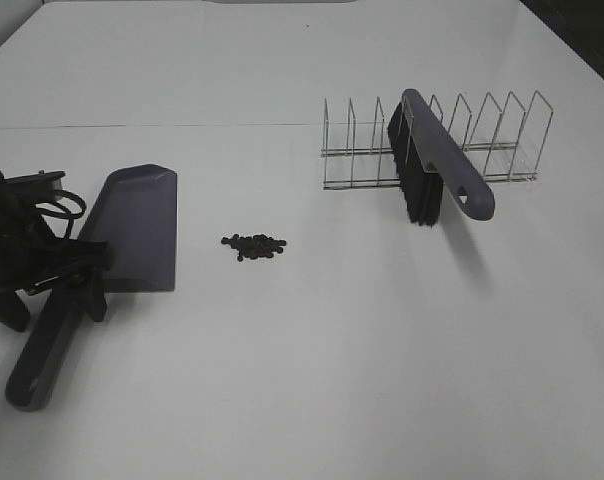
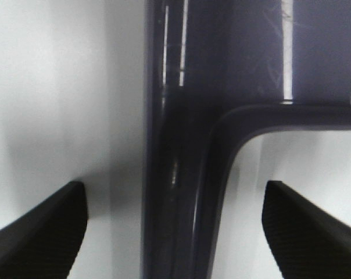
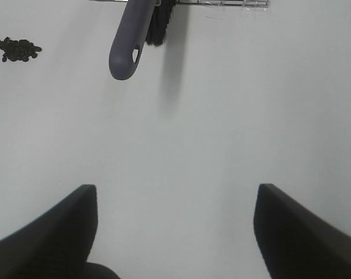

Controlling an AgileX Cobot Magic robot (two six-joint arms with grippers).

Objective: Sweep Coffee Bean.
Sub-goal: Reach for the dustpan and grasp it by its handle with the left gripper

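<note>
Both spread: left end effector (image 2: 172,189) straddles dustpan handle (image 1: 44,360), ungripped; right end effector (image 3: 175,190) empty.

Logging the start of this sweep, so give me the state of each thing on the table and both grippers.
coffee beans: one small pile, unswept.
dustpan: lying flat, beside the beans.
brush: propped in the rack, bristles down, unheld.
wire rack: upright, holding only the brush.
left gripper: open, astride dustpan handle.
right gripper: open, empty.
</note>
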